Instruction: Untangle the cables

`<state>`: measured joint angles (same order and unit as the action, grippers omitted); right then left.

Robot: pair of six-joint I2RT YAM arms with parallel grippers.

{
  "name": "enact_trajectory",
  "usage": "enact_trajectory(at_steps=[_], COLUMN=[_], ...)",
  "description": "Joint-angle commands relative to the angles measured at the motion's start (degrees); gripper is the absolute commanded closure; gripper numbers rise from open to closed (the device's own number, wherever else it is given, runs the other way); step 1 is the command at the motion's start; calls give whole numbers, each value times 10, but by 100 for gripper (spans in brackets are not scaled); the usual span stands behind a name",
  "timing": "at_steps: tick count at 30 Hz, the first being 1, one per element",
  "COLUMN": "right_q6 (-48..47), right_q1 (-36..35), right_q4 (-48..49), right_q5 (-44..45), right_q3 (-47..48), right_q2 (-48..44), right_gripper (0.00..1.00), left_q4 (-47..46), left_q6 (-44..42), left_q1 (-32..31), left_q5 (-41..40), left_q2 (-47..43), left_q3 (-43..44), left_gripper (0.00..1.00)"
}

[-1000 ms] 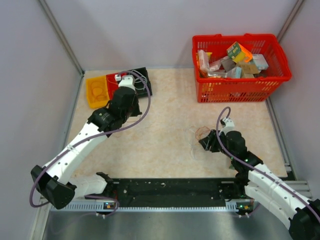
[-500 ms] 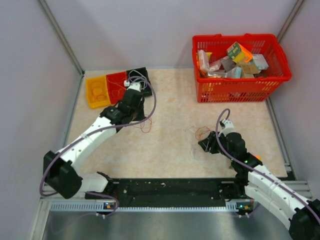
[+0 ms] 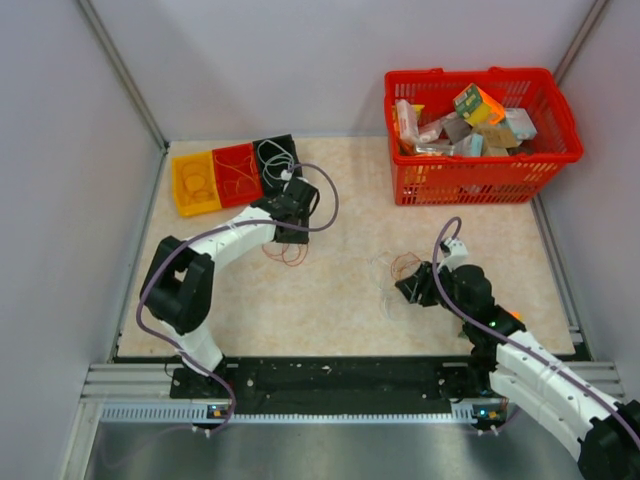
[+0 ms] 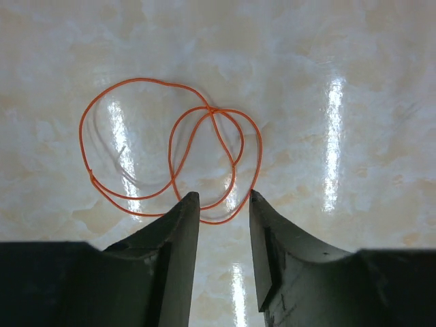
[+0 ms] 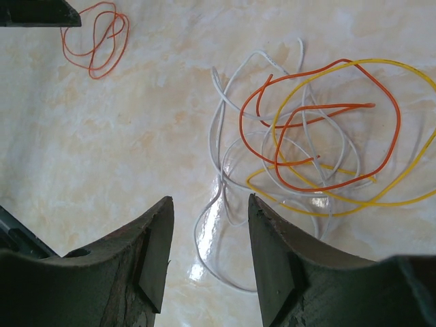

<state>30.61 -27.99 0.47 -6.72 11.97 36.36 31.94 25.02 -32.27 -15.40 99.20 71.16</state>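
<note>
beige tabletop (image 4: 354, 61); left end effector (image 4: 219, 196) and right end effector (image 5: 210, 199) gape empty, orange cable (image 4: 136, 80) partly behind left tips

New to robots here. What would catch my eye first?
Probably the bright red basket heaped with small packages in the far right corner. Next, the snarl of white, orange and yellow cables lying just ahead of the right gripper, and one thin orange loop alone below the left gripper.

On the tabletop (image 3: 340, 310), a basket (image 3: 470, 182) is set at 1 o'clock and a compartment tray (image 3: 213, 172) at 10 o'clock. A single cable loop (image 4: 211, 111) is laid at 9 o'clock of centre; the cable tangle (image 5: 298, 124) is found at 3 o'clock, well apart
</note>
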Motion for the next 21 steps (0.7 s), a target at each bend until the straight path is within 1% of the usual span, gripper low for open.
enact_trajectory(at_steps=[1,2,5,6,7,9,13,14,15,16,18,21], right_q6=[-6,-7,-6,-8,-7,-7,-8,-7,-7,-7,-8,-7], right_q1=[4,4,4,4,4,4,4,4,4,3,4,4], right_q4=[17,17,17,17,18,20,19,18,17,17,16,14], right_q5=[-6,-6,-6,-7,-7,-8,-9,-10,-10,-9,-7,-7], right_q3=[-5,-5,-5,-5,-5,-6,-4,-4,-5,-5,-6,-7], right_q2=[-12,-15,-14,-15,-14,-13,-12,-12,-14,-17,-20,-25], right_gripper=[52,52,52,52,52,52,52,52,52,52,52,52], left_q4=[-32,-32,-20,-17,-17,-1,58,58,58,70,88,81], left_q6=[-11,-13,-10,-9,-10,-2,18,20,19,26,37,45], left_q1=[2,1,2,2,1,1,0,0,2,4,4,5], left_q5=[3,1,3,3,3,-1,-29,-35,-38,-40,-49,-55], left_q2=[6,7,11,13,19,41,100,111,121,132,151,158], left_q3=[22,23,31,31,31,48,113,121,128,137,156,154], left_gripper=[52,48,38,30,26,23,19,15,7,6,5,5])
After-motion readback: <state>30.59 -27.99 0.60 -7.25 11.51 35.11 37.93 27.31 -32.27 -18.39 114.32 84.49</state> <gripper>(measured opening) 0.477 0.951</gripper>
